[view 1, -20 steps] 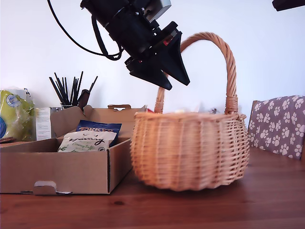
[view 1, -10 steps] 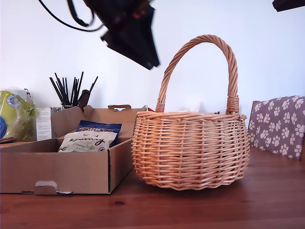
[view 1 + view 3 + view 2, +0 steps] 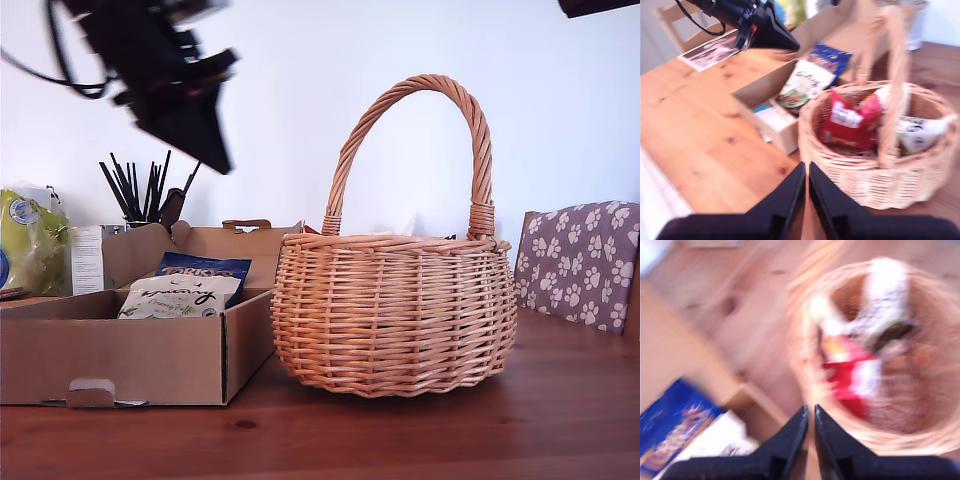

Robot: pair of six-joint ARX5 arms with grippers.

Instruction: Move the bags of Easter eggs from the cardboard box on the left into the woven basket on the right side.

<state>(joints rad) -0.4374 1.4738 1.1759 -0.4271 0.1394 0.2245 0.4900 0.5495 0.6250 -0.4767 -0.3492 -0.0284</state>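
Observation:
The woven basket [image 3: 395, 310] stands on the table at the middle of the exterior view, and the cardboard box [image 3: 120, 360] is at that view's left. In the box lie a white bag with black script [image 3: 180, 296] and a dark blue bag [image 3: 207, 266]. A red bag [image 3: 847, 122] and a white bag [image 3: 920, 132] lie inside the basket. My first gripper [image 3: 215, 160] hangs shut and empty, high above the box. My second gripper [image 3: 806, 167] is shut with nothing in it, high over the table and looking down on the basket [image 3: 875, 165].
A yellow-green crinkly bag [image 3: 30, 240] and a holder of black sticks [image 3: 150, 190] stand behind the box. A paw-print cushion [image 3: 580, 260] is at the exterior view's right. A dark arm part [image 3: 598, 6] shows at that view's upper right corner.
My first gripper has swung from above the basket's handle toward the exterior view's left, to above the box. The exterior view has shifted slightly.

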